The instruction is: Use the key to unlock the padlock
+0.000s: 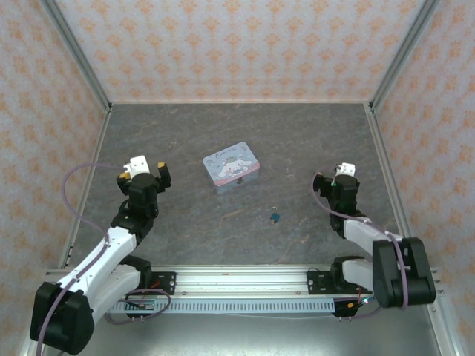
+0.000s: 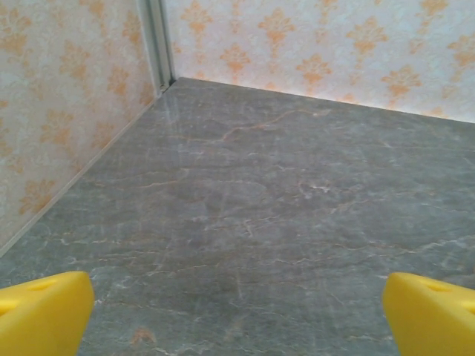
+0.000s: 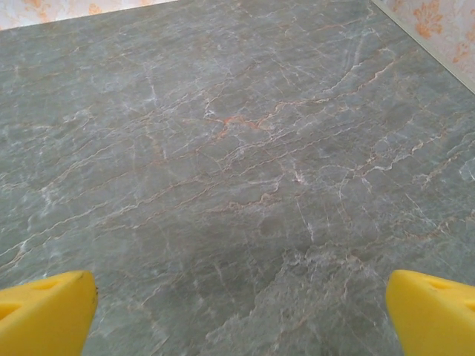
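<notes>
Padlock point(image 1: 275, 217): tiny teal body with a thin silvery shackle, lying right of centre toward the near edge of the bench point(image 1: 185, 237). Judged light, rigid and slick, likely to skid on the grey veined top, so pinch the body's flat sides. Key not discernible.
Left pincer point(image 2: 237, 319), right pincer point(image 3: 241, 319): spread, empty.
Tin point(image 1: 231, 167): rounded, pastel, at centre.

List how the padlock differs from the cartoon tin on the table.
Size: the padlock is tiny; the tin is far larger. Colour: the padlock is dark teal, the tin pale blue with a cartoon lid. Place: the padlock lies closer to the near edge of the grey table, the tin farther back. Both rest on it, apart from each other.
</notes>
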`<state>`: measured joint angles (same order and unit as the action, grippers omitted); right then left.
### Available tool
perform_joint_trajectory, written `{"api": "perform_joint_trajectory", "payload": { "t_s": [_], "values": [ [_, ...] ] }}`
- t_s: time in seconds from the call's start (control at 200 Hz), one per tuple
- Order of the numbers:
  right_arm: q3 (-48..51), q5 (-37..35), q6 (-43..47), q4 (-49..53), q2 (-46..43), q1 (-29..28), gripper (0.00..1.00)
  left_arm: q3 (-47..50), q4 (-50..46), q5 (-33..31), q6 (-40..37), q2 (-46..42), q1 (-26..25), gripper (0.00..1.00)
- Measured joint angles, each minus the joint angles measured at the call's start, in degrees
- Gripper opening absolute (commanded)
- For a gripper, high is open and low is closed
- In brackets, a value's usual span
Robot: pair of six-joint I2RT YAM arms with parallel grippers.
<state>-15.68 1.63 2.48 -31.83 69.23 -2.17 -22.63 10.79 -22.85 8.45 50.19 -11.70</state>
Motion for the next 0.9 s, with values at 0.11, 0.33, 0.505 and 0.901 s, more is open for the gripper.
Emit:
{"api": "perform_joint_trajectory", "payload": {
  "t_s": [0.11,0.33,0.505,0.901],
  "values": [
    [0.09,3.23,0.42,-7.45,4.57,2.36,0.99,0.87,4.07,1.57,-0.9,2.89,2.8,1.0],
    [-0.28,7.32,0.39,-18.67,15.72,3.89,0.99,1.05,13.33,3.85,-2.82,12.9,5.14,1.0],
    [-5.55,8.98,0.59,-15.21,17.88,3.89,0.99,1.05,20.44,6.51,-5.51,22.01,5.49,1.0],
    [-6.97,9.29,0.61,-14.43,17.88,3.89,0.99,0.04,29.64,14.32,-8.5,35.95,8.2,1.0]
  ]
}}
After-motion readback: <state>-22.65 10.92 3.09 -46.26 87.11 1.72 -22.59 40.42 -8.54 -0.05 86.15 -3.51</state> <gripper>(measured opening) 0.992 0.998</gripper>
